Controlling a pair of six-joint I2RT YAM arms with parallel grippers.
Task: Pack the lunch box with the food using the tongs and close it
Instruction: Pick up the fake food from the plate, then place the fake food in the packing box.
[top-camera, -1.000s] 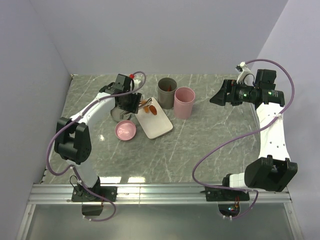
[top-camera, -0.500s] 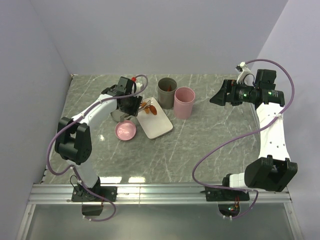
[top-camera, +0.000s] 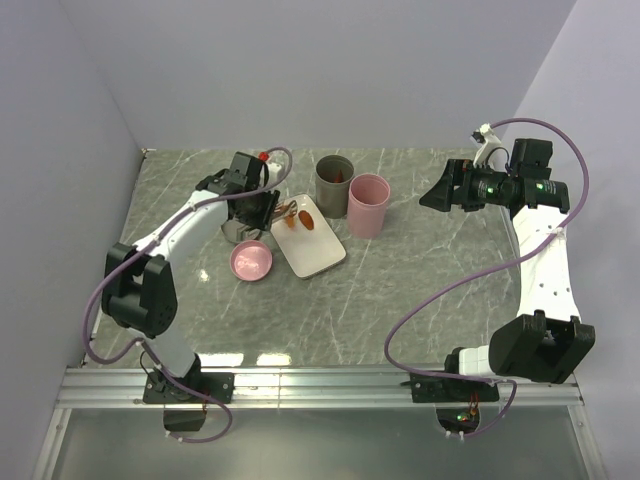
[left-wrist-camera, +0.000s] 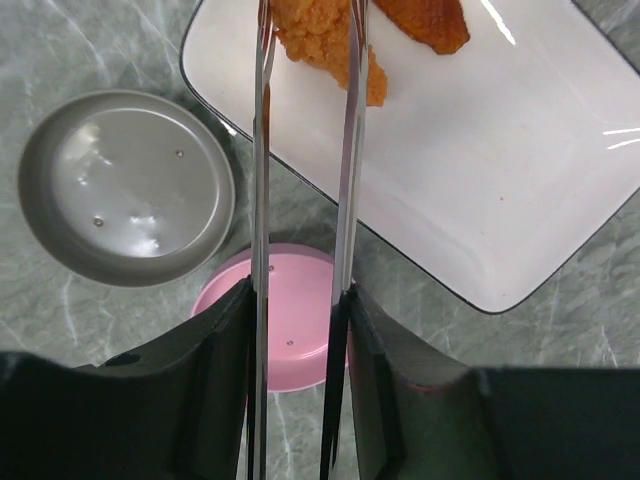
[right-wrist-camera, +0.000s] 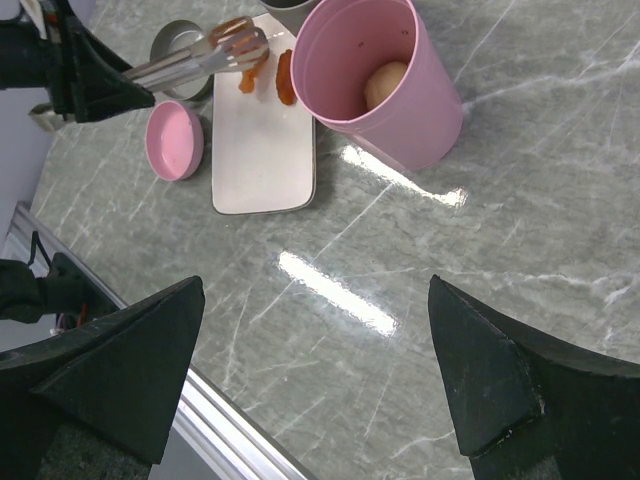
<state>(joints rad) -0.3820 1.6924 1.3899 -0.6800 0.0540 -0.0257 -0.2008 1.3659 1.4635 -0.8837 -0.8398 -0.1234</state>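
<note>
A fried food piece (left-wrist-camera: 320, 40) lies at the white tray's (left-wrist-camera: 520, 180) far corner, between the tips of the tongs (left-wrist-camera: 345, 180). The left tool (left-wrist-camera: 297, 310) clamps the tongs. The lunch box (top-camera: 333, 181) stands near the bench's (top-camera: 420, 290) far edge, and its lid (left-wrist-camera: 125, 185) lies beside the tray. The right tool (right-wrist-camera: 315, 330) gapes wide, holding nothing.

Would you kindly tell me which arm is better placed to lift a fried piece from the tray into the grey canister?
The left. The left gripper holds the tongs, whose arms straddle a fried piece on the tray; the right gripper hangs open, far off.
</note>
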